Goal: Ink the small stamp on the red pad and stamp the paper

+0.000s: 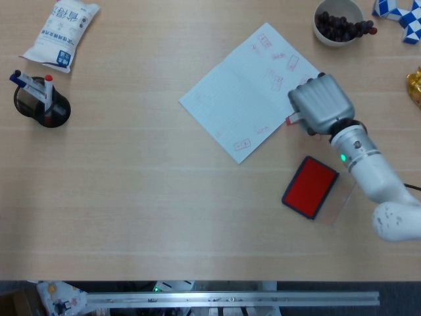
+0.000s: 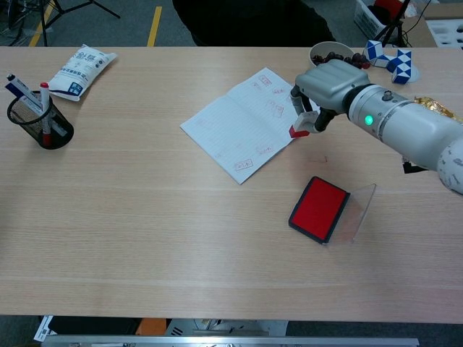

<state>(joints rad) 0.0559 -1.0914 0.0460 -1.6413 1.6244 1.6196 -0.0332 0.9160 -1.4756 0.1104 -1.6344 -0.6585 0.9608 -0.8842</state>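
Note:
My right hand holds the small stamp by its white body, red face down, at the right edge of the paper. Whether the stamp touches the sheet I cannot tell. The paper lies at an angle in the table's far middle and carries several red stamp marks. The red ink pad lies open to the near right of the hand, its clear lid tipped back. My left hand is out of both views.
A bowl of dark fruit stands beyond the hand, with a blue-white puzzle toy and a gold packet to its right. A mesh pen cup and a white pouch sit far left.

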